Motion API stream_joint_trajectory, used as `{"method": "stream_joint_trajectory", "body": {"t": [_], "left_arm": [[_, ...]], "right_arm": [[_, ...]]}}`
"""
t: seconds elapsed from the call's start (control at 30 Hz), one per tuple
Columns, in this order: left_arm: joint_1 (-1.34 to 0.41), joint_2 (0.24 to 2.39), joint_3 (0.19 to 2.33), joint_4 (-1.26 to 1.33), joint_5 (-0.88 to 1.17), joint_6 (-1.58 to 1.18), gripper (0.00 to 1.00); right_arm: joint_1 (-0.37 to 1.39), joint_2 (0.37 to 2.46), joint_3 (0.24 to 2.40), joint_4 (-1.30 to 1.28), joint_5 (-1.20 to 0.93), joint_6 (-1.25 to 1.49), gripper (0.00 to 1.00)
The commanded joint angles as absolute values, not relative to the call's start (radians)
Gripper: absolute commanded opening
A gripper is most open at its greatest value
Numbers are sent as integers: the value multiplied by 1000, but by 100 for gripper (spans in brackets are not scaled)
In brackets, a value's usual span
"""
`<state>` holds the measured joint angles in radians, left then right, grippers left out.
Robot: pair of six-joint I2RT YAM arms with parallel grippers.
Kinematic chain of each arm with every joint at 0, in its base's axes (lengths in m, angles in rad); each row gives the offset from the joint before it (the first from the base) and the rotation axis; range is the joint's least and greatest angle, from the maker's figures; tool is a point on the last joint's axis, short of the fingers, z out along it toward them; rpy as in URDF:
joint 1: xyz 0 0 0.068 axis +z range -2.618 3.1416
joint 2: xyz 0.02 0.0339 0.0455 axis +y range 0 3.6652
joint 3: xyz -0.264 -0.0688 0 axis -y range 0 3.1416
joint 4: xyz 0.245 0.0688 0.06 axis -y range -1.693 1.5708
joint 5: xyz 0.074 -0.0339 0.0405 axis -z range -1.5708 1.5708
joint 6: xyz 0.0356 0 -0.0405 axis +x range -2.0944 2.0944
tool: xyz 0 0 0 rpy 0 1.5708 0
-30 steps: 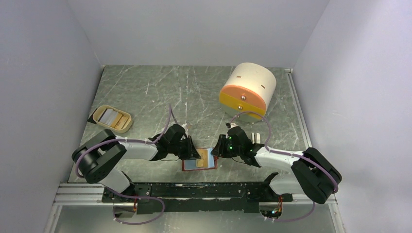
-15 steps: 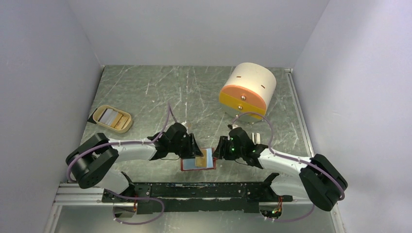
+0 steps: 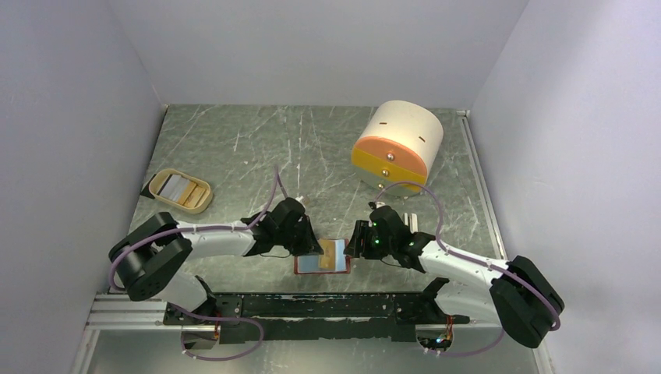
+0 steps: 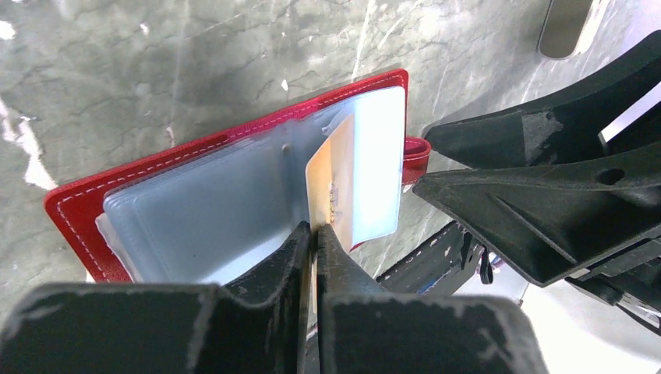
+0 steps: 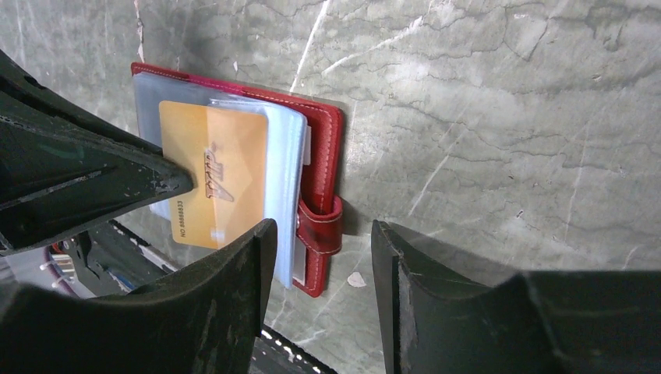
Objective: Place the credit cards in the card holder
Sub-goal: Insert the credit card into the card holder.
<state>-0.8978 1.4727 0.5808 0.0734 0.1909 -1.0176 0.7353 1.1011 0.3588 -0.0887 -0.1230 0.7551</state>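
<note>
Left jaws pinched shut on a gold credit card (image 5: pixel 214 175) over the open card holder (image 5: pixel 323 148) on the bench (image 5: pixel 483 117).
Right jaws stood open and empty beside the snap tab (image 5: pixel 319 226). Card reached straight ahead from the left tips, tilted over the pale-blue pockets (image 5: pixel 281 156); sliding it in looked their job.

Open red card holder (image 4: pixel 78 206) lies on the bench (image 4: pixel 195 62), centre-left; the left hand (image 4: pixel 314 234), bottom centre, pinches a gold credit card (image 4: pixel 327 175) over its pale pockets (image 4: pixel 210 210).
</note>
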Motion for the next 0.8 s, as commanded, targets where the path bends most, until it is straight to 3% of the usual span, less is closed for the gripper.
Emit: {"method": "stream_joint_trajectory", "body": {"t": [0.0, 0.2, 0.57, 0.77], "left_arm": [[-915, 1511, 612, 90, 185, -1018, 9], [-919, 1546, 613, 109, 188, -1033, 10], [-934, 1628, 628, 201, 244, -1070, 11], [-936, 1569, 617, 142, 214, -1072, 26]], "right_arm": [[738, 1085, 368, -92, -118, 757, 52], [741, 1077, 326, -10, -156, 788, 51], [762, 1129, 287, 76, -180, 819, 25], [763, 1139, 283, 70, -164, 819, 20]]}}
